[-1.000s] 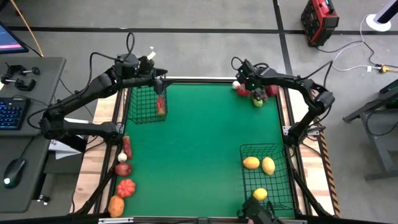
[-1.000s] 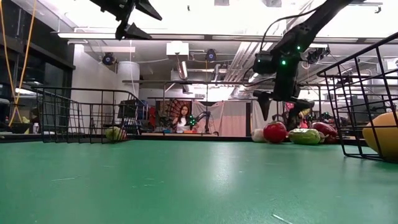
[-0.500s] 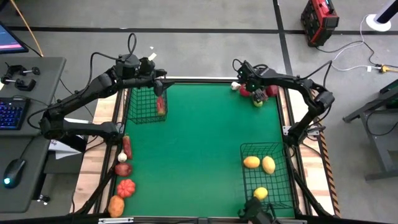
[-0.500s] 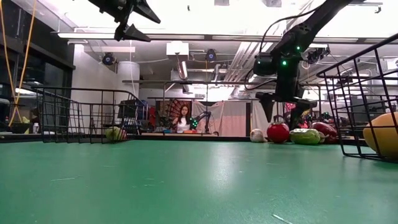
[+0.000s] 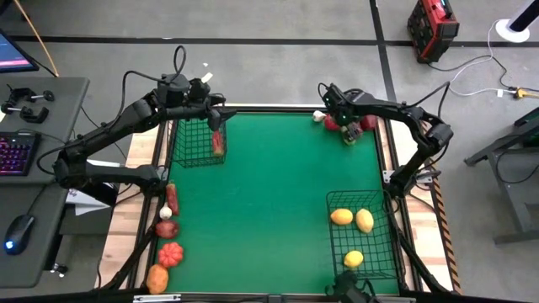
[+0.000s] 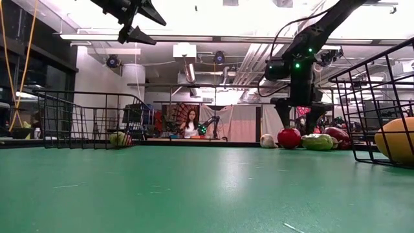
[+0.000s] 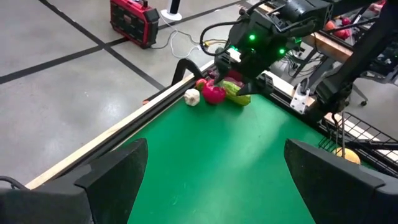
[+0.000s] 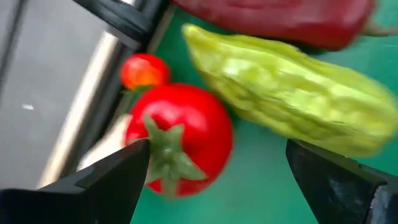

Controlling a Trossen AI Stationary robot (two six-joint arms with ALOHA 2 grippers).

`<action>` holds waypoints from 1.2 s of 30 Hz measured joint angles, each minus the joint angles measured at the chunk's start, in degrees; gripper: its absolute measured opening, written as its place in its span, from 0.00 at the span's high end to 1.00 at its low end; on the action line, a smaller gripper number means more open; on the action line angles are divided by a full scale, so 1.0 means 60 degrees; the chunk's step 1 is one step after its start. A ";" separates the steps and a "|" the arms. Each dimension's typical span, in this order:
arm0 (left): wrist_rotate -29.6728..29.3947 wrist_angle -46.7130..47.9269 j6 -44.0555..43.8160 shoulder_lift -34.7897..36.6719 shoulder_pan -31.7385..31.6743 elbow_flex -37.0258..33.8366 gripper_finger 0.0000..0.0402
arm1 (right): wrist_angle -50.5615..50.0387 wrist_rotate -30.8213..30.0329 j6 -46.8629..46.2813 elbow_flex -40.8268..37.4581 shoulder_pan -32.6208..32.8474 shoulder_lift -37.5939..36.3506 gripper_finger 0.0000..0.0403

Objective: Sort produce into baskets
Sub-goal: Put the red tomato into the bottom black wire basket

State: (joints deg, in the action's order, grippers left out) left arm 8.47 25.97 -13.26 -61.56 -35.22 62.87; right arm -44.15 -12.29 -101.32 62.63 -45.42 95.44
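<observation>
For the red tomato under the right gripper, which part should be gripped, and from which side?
Probably across the round body of the red tomato, coming straight down from above. Its green stem faces up, and the open right gripper hangs over it. A bumpy green vegetable lies close on one side, so one finger would best drop into the gap between them.

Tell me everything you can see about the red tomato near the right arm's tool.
The red tomato is round, glossy and plastic-looking, with a green star-shaped stem cap. It rests on the green table at the far right corner, near the edge rail. A bumpy green vegetable lies right beside it, a small red-orange piece and a white piece on its other side. The open right tool hangs just above it, not gripping it.
</observation>
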 joint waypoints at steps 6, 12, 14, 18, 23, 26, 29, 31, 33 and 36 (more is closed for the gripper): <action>0.0000 0.0267 0.0000 0.0000 0.0000 0.0000 0.09 | -0.1802 0.0411 0.0157 0.0040 0.0335 -0.0113 0.08; 0.0000 0.0282 0.0000 0.0000 0.0000 0.0000 0.09 | -0.3213 0.1135 0.0796 0.0000 0.0915 -0.0133 0.08; 0.0000 0.0282 -0.0007 0.0000 0.0004 0.0000 0.09 | -0.3515 0.1404 0.0970 -0.0015 0.1221 -0.0220 0.08; 0.0000 0.0282 -0.0019 0.0000 0.0004 0.0000 0.09 | -0.3135 0.1662 0.1078 -0.0011 0.1805 -0.1042 0.08; 0.0000 0.0276 -0.0254 0.0000 0.0004 0.0000 0.09 | -0.2672 0.0977 0.1789 -0.0004 0.2306 -0.2285 0.08; 0.0000 0.0274 -0.0270 0.0000 0.0004 0.0000 0.09 | -0.2687 0.0835 0.2164 -0.0004 0.2574 -0.2722 0.08; -0.0004 0.0256 -0.0279 0.0000 0.0000 0.0000 0.09 | -0.2654 0.0658 0.2222 -0.0004 0.2772 -0.2940 0.08; -0.0001 0.0256 -0.0299 0.0000 0.0004 0.0000 0.09 | -0.2671 0.0308 0.2226 -0.0004 0.2872 -0.2927 0.08; -0.0004 0.0256 -0.0469 0.0000 0.0000 0.0000 0.09 | -0.2738 0.0064 0.2317 -0.0004 0.2963 -0.2903 0.08; -0.0003 0.0195 -0.0532 0.0000 0.0000 0.0000 0.09 | -0.2859 0.0065 0.2653 -0.0022 0.3004 -0.2881 0.08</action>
State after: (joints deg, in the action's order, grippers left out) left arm 8.45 27.14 -16.45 -61.56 -35.22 62.87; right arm -61.30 -11.90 -85.40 62.50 -27.40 78.15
